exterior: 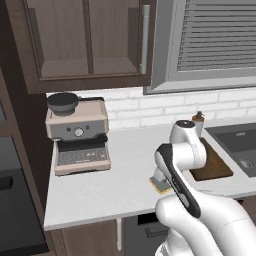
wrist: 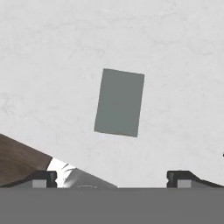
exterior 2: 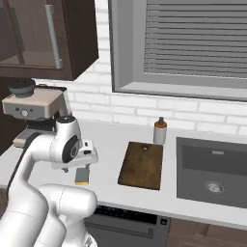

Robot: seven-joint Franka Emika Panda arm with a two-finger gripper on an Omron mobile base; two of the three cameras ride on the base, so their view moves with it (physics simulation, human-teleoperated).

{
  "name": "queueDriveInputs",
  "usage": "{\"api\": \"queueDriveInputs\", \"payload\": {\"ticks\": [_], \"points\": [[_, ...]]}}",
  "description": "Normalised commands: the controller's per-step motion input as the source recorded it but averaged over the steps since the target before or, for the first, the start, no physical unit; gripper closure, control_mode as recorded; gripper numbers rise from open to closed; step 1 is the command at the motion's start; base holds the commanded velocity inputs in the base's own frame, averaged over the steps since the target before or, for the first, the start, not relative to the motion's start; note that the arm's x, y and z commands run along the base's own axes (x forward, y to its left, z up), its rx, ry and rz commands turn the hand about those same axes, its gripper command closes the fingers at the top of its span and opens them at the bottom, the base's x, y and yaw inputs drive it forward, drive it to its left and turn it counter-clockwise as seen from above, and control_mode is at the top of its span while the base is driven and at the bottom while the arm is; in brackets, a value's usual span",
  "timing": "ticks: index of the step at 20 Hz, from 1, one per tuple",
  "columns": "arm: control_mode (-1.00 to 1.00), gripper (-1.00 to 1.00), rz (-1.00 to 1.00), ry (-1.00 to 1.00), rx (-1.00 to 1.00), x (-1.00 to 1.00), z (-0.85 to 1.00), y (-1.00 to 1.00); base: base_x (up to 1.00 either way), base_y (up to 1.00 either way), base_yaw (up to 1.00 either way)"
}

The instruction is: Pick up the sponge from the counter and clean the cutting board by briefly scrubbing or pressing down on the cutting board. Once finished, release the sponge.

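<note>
Your sponge [exterior 2: 82, 175] lies flat on the counter [exterior 2: 106, 193], grey-green side up and yellow underneath, near the front edge. In the hand view you have it around the middle, its long sides running nearly up and down with a slight tilt. Your gripper [wrist: 112, 179] has its fingers spread wide, one at each lower corner of that view, with nothing between the tips; the sponge sits ahead of them, untouched.

In the right base view, look right of the sponge for the board [exterior 2: 141, 165], dark brown and flat on the counter, with a gap of bare worktop between the two. Just behind the board you have a bottle [exterior 2: 160, 132] standing upright, and to the board's right the dark sink [exterior 2: 212, 166]. Over to the left, toward the wall, stands the coffee machine [exterior: 78, 135].
</note>
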Motion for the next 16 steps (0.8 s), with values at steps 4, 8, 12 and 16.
{"api": "queueDriveInputs", "payload": {"ticks": [4, 8, 12, 16], "points": [[-1.00, -1.00, 0.00, 0.09, 0.00, 0.24, -0.08, 0.00, 0.00, 0.00, 0.00], [-1.00, -1.00, 0.00, 0.06, 0.00, 0.09, -0.15, 0.00, 0.00, 0.00, 0.00], [-1.00, -1.00, 0.00, 0.02, -0.01, 0.00, -0.21, 0.01, 0.00, 0.00, 0.00], [-1.00, -1.00, 0.00, 0.00, -0.03, 0.00, -0.28, 0.10, 0.00, 0.00, 0.00]]}}
